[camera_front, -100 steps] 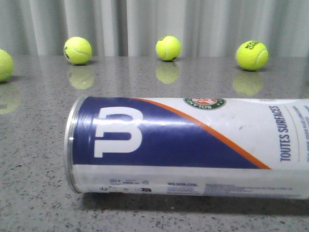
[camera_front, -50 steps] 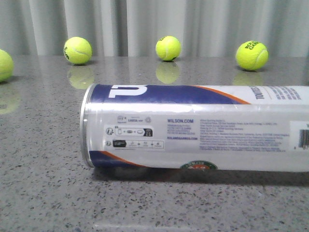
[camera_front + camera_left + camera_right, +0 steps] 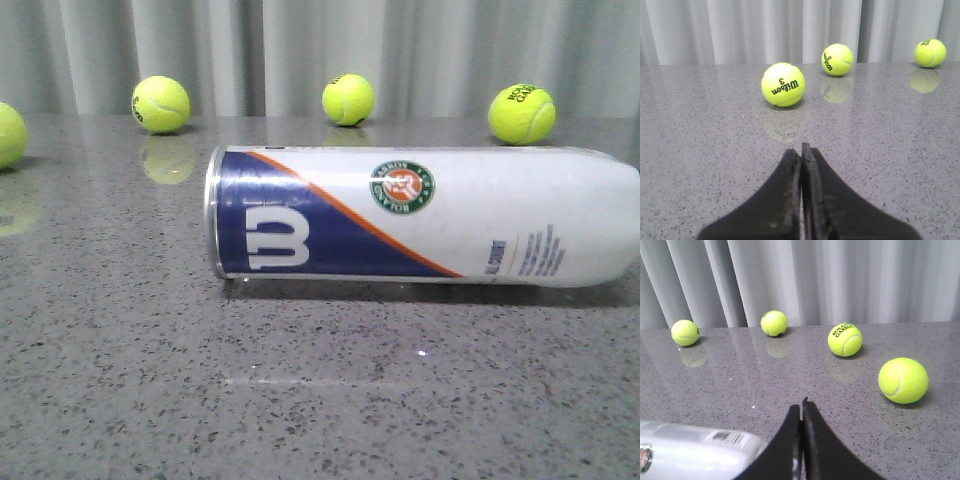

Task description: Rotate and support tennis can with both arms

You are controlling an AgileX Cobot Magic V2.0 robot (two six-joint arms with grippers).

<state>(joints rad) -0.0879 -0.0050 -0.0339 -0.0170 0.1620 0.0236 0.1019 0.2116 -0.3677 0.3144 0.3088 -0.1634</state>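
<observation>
We are keeping both our left gripper and right gripper pressed together, pinching nothing. Beside our right gripper, the tennis can is lying flat, showing its white W and Roland Garros emblem; a "Wilson 3" ball is sitting ahead of our left gripper across open table.

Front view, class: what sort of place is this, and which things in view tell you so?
Probably a staged test bench or lab, not a court: a speckled grey stone-look tabletop, a plain pleated grey curtain as backdrop, and a tennis can lying on its side with tennis balls spaced out behind it.
</observation>
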